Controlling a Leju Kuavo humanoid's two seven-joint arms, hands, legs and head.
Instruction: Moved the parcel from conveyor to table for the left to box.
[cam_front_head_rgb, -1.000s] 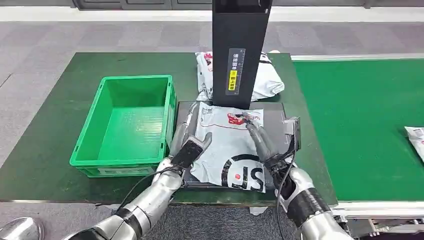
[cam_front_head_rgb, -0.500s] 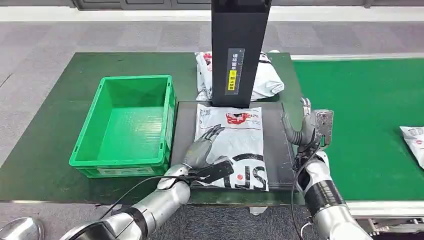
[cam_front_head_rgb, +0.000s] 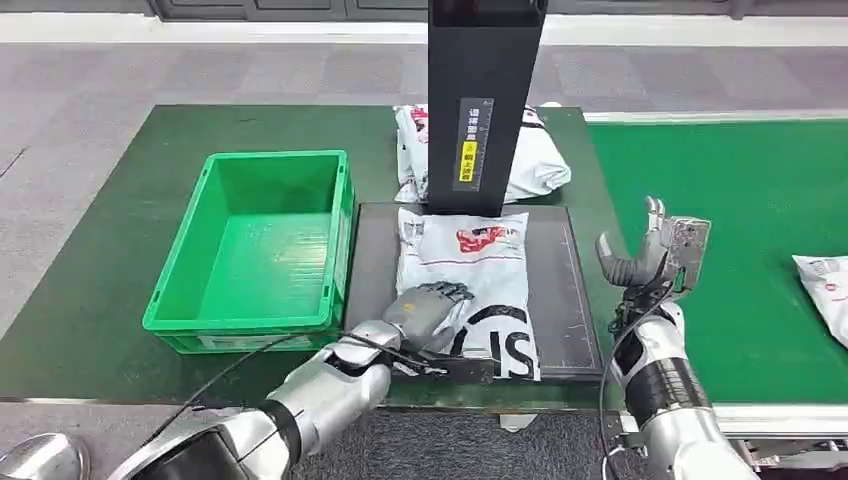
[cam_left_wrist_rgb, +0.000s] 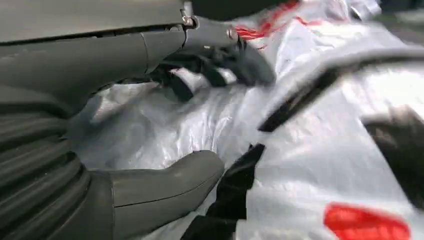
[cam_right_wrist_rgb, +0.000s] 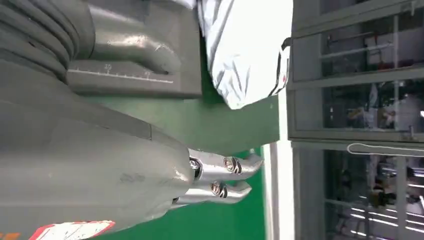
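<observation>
The parcel (cam_front_head_rgb: 470, 275), a grey-white poly bag with red and black print, lies flat on the black plate (cam_front_head_rgb: 575, 300) in front of the black column. My left hand (cam_front_head_rgb: 430, 308) rests on the parcel's near left part, fingers curved over the film. In the left wrist view the fingers (cam_left_wrist_rgb: 220, 60) lie on the crinkled parcel (cam_left_wrist_rgb: 300, 150) and the thumb (cam_left_wrist_rgb: 165, 180) stands apart, with nothing pinched. My right hand (cam_front_head_rgb: 652, 255) is raised at the table's right edge beside the plate, fingers apart and holding nothing. The green crate (cam_front_head_rgb: 250, 240) stands left of the plate.
A tall black column (cam_front_head_rgb: 485, 100) rises just behind the plate, with another bagged parcel (cam_front_head_rgb: 535, 160) behind it. The green conveyor (cam_front_head_rgb: 740, 220) runs on the right, carrying one more parcel (cam_front_head_rgb: 825, 290) at the right edge.
My right hand has left the parcel, drawn back to the right. My left hand has come down onto the parcel. The parcel lies straighter on the plate.
</observation>
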